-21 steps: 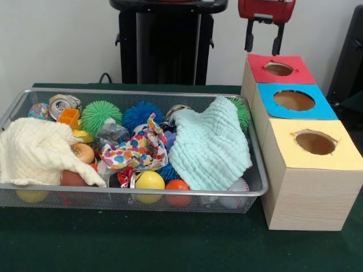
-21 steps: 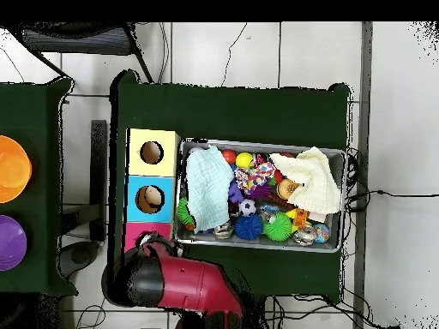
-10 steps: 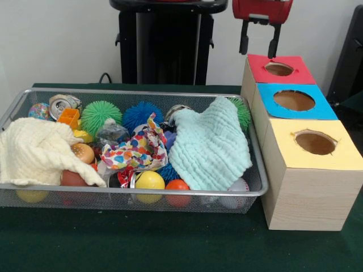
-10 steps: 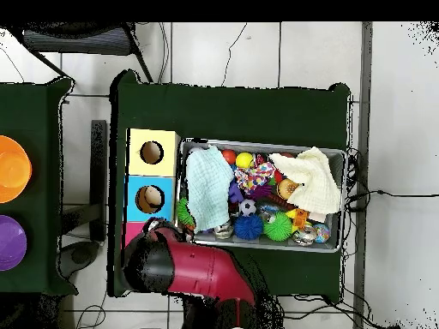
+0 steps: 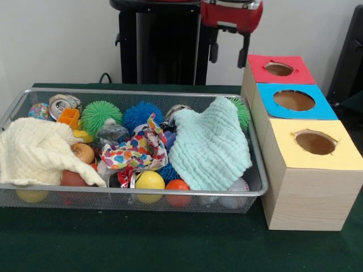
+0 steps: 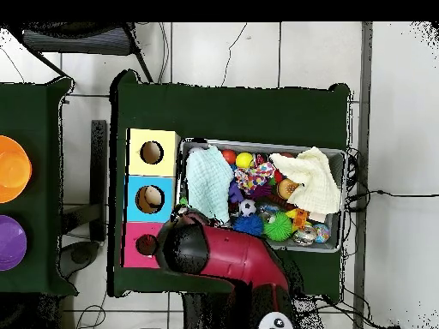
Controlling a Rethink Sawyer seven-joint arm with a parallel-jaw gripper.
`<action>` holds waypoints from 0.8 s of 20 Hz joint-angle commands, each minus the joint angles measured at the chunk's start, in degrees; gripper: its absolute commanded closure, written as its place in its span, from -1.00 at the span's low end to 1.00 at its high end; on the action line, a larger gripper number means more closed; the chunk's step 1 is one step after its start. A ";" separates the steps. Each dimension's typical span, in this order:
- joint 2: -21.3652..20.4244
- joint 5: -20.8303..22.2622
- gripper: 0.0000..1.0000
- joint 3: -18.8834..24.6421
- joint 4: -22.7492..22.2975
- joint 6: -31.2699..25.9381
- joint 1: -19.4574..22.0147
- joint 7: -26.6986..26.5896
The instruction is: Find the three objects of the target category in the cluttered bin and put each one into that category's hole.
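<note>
Above the bin's far rim: the tool (image 5: 228,51) hangs from the red arm (image 6: 225,257), two dark fingers apart, released, nothing between them.
Bin: wire mesh bin (image 5: 136,192) on the green desk (image 5: 113,243), filled with cloths and toys.
Target things: category not stated, so I cannot tell which three count; candidates in sight are the green spiky ball (image 5: 100,115), blue spiky ball (image 5: 142,114), crushed can (image 5: 62,105) and yellow ball (image 5: 150,181).
Cover: mint cloth (image 5: 209,148) and cream cloth (image 5: 37,151) hide much of the clutter.
Direction: bin contents lie below the tool and toward the camera in the front view; the mint cloth is nearest beneath it.
Holes: red hole (image 5: 279,69), blue hole (image 5: 294,100), yellow hole (image 5: 315,142), in boxes just beside the bin.
Judgement: a descent into the bin comes next.
</note>
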State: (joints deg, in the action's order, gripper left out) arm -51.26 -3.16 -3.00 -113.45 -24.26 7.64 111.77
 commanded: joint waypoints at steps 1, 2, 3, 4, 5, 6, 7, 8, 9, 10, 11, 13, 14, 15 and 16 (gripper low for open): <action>6.36 7.14 -1.00 7.16 4.90 -3.89 8.91 -9.20; 6.98 7.99 -1.00 7.53 5.34 -3.29 9.98 -9.42; 7.68 8.90 -1.00 7.79 6.24 -3.69 11.57 -10.41; 8.17 9.76 -1.00 7.95 6.98 -4.10 12.48 -10.62; 8.85 10.71 -1.00 8.37 8.10 -4.11 13.88 -11.19; 9.35 11.59 -1.00 8.58 8.97 -4.64 14.71 -11.33; 10.01 12.47 -1.00 9.09 10.03 -4.67 15.83 -11.63; 10.64 13.34 -1.00 9.24 11.02 -4.87 16.46 -11.56; 11.13 14.21 -1.00 9.82 11.70 -4.68 17.57 -11.91; 11.92 14.99 -1.00 10.44 12.67 -5.20 18.36 -12.27; 12.86 15.90 -1.00 10.76 13.96 -5.87 19.05 -12.60; 14.78 17.37 -1.00 11.81 16.36 -6.82 20.51 -13.21; 15.69 18.21 -1.00 12.27 17.53 -7.13 21.18 -13.37; 16.86 18.95 -1.00 12.44 19.17 -7.74 21.66 -13.57; 17.72 19.66 -1.00 12.86 20.26 -7.74 22.33 -13.73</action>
State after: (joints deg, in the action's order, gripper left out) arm -40.15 11.04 1.91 -103.09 -25.03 27.12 111.77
